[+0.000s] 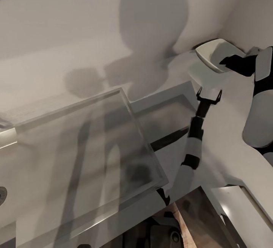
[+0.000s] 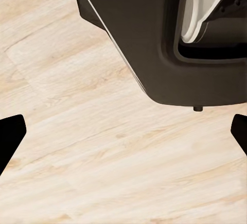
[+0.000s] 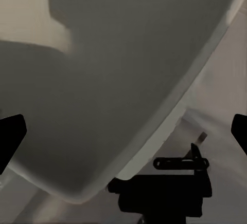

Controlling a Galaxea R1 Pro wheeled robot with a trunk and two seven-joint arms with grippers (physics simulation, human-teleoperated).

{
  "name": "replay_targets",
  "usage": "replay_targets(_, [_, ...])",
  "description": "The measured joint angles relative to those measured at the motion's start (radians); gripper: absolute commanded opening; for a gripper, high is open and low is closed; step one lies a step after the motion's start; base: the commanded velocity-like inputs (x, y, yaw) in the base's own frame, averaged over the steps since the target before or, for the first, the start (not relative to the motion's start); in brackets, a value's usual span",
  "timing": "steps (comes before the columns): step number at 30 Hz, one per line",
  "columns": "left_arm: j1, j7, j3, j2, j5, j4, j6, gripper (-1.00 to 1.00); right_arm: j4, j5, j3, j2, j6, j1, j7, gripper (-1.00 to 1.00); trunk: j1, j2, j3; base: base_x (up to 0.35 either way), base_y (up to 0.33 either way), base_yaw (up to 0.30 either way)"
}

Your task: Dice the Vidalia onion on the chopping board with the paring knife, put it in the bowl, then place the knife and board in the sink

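White, the bowl (image 1: pixel 214 56) is seen at the countertop's (image 1: pixel 227 126) far corner, empty; dicing is judged undone. Both the right gripper (image 3: pixel 123 131) and left gripper (image 2: pixel 123 131) are spread open, empty.

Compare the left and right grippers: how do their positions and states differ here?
The left gripper points down at the pale wood floor; the right gripper faces the bowl. The left gripper hangs by the robot's dark base; the right gripper is up at the countertop. Both are open and empty.
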Motion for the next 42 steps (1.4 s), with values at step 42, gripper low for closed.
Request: replay_targets(42, [0.0, 0.001, 0.0, -0.002, 0.0, 0.0, 0.0, 1.0, 0.048, -0.012, -0.078, -0.083, 0.006, 0.002, 0.14, 1.0, 0.0, 0.0, 0.0, 0.0, 0.0, 0.0])
